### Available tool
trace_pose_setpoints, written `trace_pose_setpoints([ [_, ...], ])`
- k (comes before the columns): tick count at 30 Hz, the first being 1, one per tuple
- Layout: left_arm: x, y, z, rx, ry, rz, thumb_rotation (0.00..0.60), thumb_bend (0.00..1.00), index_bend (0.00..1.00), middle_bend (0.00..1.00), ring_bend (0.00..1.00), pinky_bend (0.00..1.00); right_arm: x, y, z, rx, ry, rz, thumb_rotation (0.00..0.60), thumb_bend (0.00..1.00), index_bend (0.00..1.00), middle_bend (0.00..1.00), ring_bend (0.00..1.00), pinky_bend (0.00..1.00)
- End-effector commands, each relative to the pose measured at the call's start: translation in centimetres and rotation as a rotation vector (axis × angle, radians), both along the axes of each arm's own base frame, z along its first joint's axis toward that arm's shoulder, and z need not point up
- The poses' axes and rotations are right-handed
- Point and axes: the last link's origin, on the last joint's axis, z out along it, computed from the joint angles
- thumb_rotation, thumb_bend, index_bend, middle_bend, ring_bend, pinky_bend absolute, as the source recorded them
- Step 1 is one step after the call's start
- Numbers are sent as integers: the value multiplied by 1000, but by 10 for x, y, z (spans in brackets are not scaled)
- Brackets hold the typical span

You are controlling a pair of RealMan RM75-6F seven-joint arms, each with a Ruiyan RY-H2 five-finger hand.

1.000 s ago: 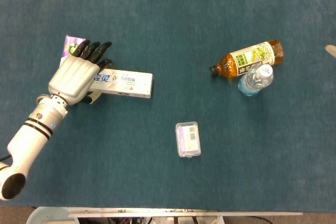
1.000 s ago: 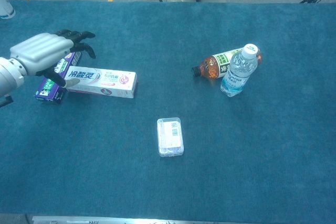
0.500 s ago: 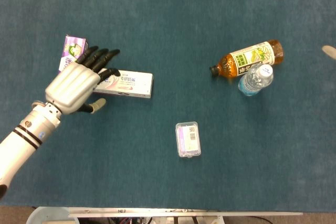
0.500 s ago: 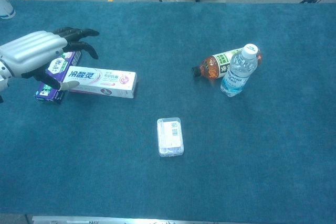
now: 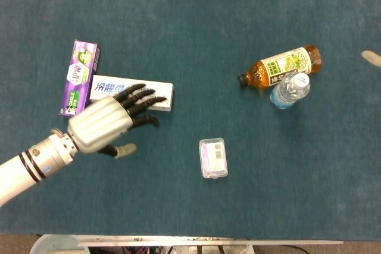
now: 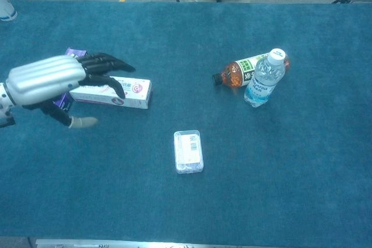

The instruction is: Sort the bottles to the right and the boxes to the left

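Judging by the layout, the sorting is mostly done: the purple box (image 5: 78, 77) and the toothpaste box (image 5: 132, 94) lie touching near the table's (image 5: 190, 4) left edge, while the tea bottle (image 5: 280, 67) lies beside the upright water bottle (image 5: 290, 90) toward the right edge. The small clear box (image 5: 213, 157) sits mid-table near the front edge, unsorted. The left hand (image 5: 104, 124) hovers empty over the toothpaste box's front, palm down, fingers spread, pointing right. The right hand is out of sight.

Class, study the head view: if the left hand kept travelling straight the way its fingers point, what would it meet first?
Probably the toothpaste box: the left hand's fingertips already overlap its near edge, though height above it is unclear.
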Motion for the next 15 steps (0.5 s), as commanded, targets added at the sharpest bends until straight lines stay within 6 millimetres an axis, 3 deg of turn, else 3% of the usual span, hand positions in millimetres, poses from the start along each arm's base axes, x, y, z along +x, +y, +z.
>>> trace_pose_setpoints([
  [1,5,-4,-8,-42,-6,-63,600,286,290,72,0,12,0,-1,-1,3,3,-5,600,33,103,301,189,411],
  [13,37,-19,-37,-134,9,-209,600,285,261,61,0,12,-4,-5,-3,7,9,-25,600,33,103,301,189,411],
  [15,41,-21,-42,-138,29,-231,572,285,259,57,0,12,-5,-5,-2,5,7,-29,600,33,103,301,189,411],
])
